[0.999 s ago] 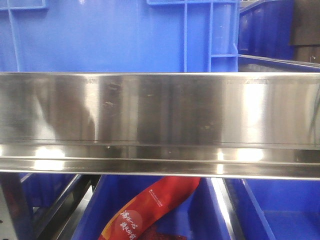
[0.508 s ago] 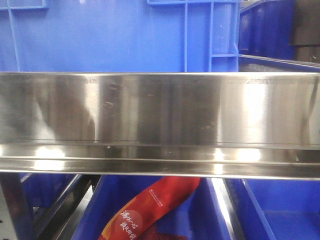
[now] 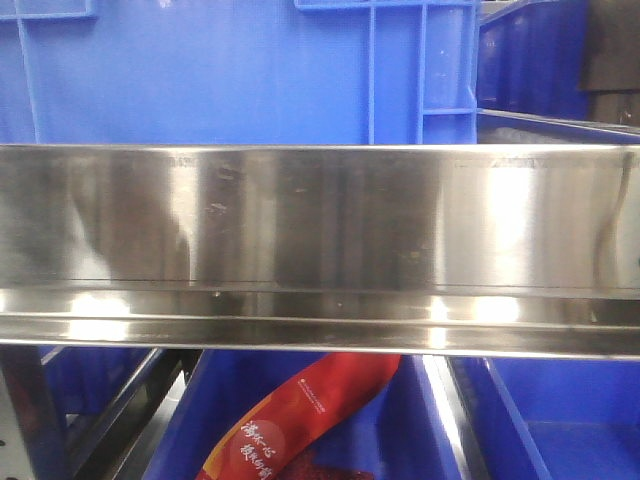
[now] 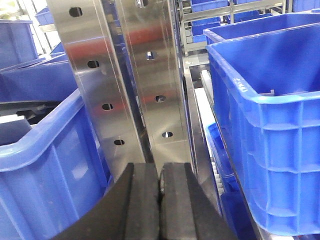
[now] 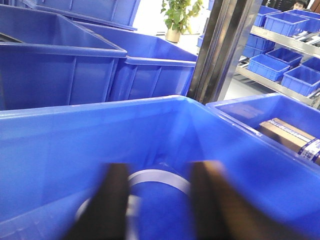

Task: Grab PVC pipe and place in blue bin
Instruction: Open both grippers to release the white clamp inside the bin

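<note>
The PVC pipe, a thin white half-ring arc, lies inside the blue bin in the right wrist view. My right gripper is open and motion-blurred, reaching down into this bin. Its two dark fingers stand either side of the arc, and the left finger covers part of it. I cannot tell whether a finger touches the pipe. My left gripper is shut with its black pads pressed together and nothing between them, in front of a steel upright. Neither gripper shows in the front view.
A steel shelf rail fills the front view, with blue bins above and below and a red packet in a lower bin. Perforated steel uprights and blue bins flank my left gripper. A steel post and a boxed bin stand to the right.
The front view is nearly unchanged. Only a faint dark reflection has appeared at the right end of the steel rail.
</note>
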Controlling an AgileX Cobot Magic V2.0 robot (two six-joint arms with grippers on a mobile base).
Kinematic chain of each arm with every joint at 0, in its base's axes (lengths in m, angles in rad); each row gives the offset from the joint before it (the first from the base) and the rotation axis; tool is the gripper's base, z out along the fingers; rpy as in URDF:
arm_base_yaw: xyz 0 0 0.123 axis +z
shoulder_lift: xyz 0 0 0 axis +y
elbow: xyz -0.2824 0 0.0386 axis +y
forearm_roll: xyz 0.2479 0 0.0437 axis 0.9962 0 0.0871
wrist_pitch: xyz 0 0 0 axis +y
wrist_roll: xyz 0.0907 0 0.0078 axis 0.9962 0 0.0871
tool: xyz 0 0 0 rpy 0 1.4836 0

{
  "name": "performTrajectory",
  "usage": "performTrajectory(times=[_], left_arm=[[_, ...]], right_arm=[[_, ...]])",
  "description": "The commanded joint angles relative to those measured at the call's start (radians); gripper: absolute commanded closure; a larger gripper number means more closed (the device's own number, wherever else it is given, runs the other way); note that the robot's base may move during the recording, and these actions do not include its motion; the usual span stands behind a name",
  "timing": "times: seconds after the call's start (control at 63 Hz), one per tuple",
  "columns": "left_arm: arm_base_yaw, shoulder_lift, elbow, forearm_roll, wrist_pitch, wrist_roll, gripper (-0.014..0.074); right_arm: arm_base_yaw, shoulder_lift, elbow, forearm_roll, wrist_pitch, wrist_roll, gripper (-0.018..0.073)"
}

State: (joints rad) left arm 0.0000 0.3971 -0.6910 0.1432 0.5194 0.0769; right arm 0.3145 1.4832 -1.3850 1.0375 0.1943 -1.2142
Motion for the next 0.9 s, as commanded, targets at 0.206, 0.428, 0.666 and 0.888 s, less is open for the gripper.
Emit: performTrajectory(times=[0.206,0.428,0.666,0.888], left_arm=[[0.000,-0.005,0.004,0.002,-0.013,-0.007,0.0707],[0.000,-0.005,0.004,0.002,-0.007,-0.007,0.0707],[0.000,-0.020,0.104,-0.008,-0.020,-0.010,0.0707],[0.000,-0.084,0.211,-0.046,-0.122,-0.029,0.0707]], right_arm=[[0.000,-0.142,-0.005,-0.004,0.051,-0.008,0.0721],[0.000,-0.284,0.083,-0.005,0.009,-0.008,0.0721],[-0.002,-0.542,0.282,-0.008,-0.096,-0.008,0.0721],[-0.004,-0.764,0.450,-0.008,-0.185,-0.008,0.0721]])
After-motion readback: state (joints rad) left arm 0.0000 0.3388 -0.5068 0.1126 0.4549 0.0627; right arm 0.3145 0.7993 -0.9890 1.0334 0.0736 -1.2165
